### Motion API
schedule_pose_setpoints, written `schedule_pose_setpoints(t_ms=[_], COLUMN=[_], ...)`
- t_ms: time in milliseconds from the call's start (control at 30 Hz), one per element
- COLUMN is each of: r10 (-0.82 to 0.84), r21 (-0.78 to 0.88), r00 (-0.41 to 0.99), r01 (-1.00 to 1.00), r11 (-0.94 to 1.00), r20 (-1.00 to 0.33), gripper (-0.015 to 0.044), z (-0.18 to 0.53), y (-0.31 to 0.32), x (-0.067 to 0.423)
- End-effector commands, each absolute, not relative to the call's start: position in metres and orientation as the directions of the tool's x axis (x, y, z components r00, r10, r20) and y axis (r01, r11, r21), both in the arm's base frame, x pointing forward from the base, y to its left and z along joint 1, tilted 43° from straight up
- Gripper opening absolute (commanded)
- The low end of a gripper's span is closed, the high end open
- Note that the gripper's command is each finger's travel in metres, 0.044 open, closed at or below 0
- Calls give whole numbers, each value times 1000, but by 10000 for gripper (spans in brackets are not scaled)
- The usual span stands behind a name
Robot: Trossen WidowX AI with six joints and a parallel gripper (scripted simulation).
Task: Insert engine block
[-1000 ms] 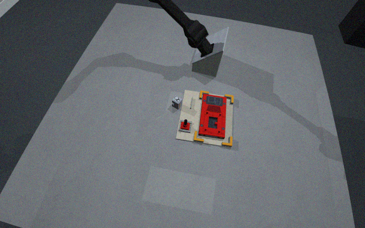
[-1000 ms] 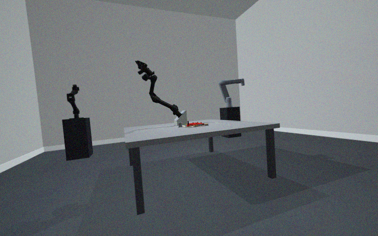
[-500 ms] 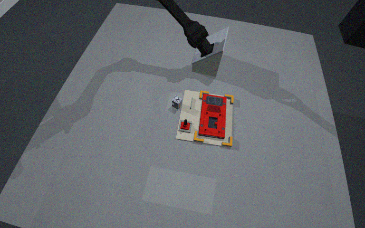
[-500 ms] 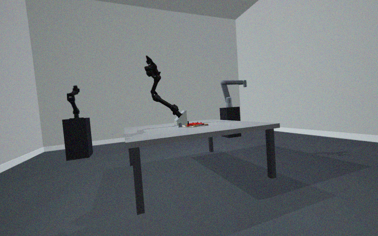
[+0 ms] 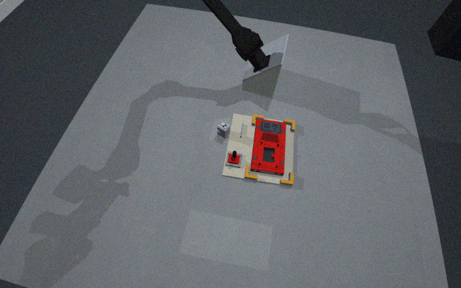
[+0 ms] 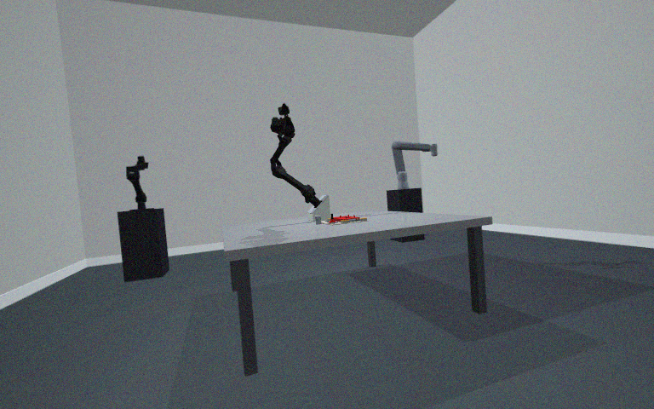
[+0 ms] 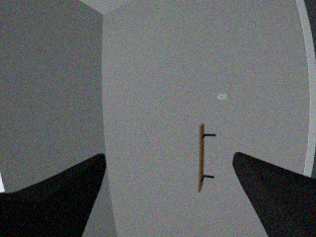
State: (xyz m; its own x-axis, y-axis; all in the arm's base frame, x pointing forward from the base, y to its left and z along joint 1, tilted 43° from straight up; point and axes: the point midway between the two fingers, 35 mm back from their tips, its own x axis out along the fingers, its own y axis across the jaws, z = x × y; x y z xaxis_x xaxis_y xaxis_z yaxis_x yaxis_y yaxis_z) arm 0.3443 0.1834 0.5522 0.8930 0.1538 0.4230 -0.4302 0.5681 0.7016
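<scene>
Engine block [image 5: 223,129] is sitting on the table [image 5: 340,203], just beside the left edge of the beige base plate [image 5: 234,173] that is carrying the red car body [image 5: 268,146]. High above them, the gripper [image 7: 165,224] is hanging spread wide, gripping nothing and facing a wall.

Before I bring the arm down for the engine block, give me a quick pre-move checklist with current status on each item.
1. Gripper open and holding nothing: ok.
2. Engine block free to grasp: ok, it stands on the table just off the left edge of the beige base plate.
3. Opening in the car body unobstructed: ok, nothing sits in it.
4. Gripper near the block: not ok, the arm is raised high and the wrist camera faces a wall.
5. Slot side of the block identified: cannot tell, too small.
6. Red joystick piece clear of the block: ok, apart on the plate.
</scene>
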Motion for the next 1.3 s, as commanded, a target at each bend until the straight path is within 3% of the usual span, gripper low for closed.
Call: schedule_pose_setpoints(t_ms=[0, 633, 1267], r10=[141, -33, -318], r21=[703, 496, 37], r00=[938, 974, 699], r01=[-333, 142, 442], r11=[629, 856, 896], r20=[318, -223, -641], gripper=[440, 440, 440], z=[519, 346, 193], y=[184, 151, 75], x=[365, 425, 406])
